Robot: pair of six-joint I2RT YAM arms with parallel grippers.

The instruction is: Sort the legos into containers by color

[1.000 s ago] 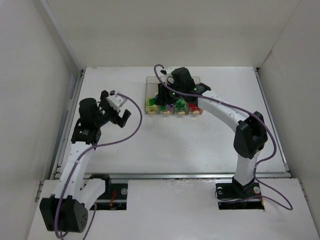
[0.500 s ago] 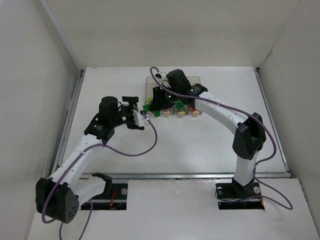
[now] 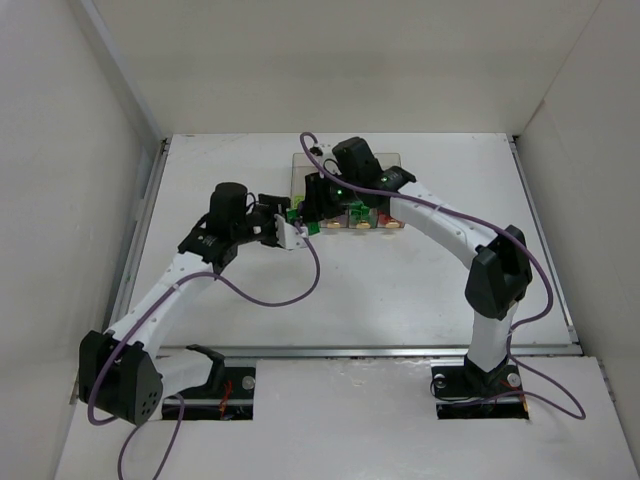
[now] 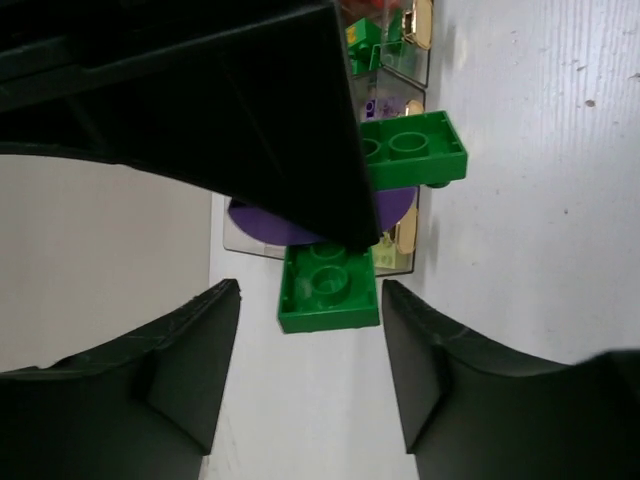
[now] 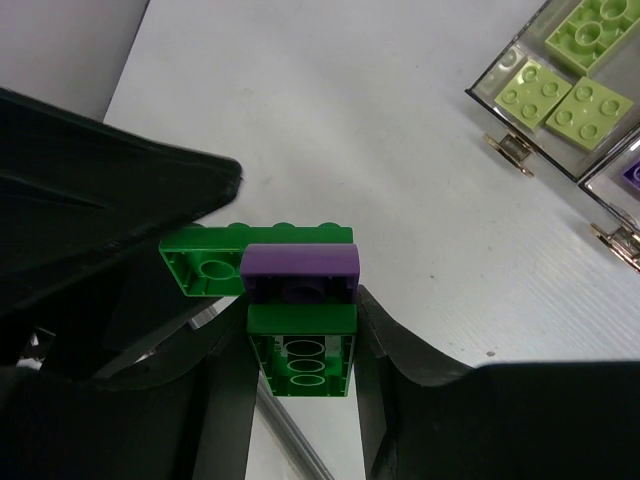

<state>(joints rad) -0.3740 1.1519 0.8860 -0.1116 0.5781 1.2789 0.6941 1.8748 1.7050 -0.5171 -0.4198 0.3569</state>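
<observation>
My right gripper [image 5: 300, 325] is shut on a green lego [image 5: 300, 352] held just left of the containers [image 3: 395, 158]. A purple lego [image 5: 298, 272] is stuck on that one. A second green lego [image 5: 215, 262] sits on the purple one and juts sideways. In the left wrist view this jutting green lego [image 4: 328, 288] lies between the tips of my left gripper [image 4: 310, 300]. Those jaws stand apart and do not touch it. In the top view my left gripper [image 3: 288, 226] meets my right gripper [image 3: 312, 205] beside the bins.
Pale yellow-green bricks [image 5: 585, 60] lie in the nearest clear bin [image 5: 500, 80]. Green, purple and red bricks [image 3: 362, 212] fill the others. White walls enclose the table on three sides. A purple cable [image 3: 270, 295] loops below the left arm.
My left arm swung right from the table's left side up to the held stack, and its jaws have narrowed. My right gripper shifted slightly left with the stack.
</observation>
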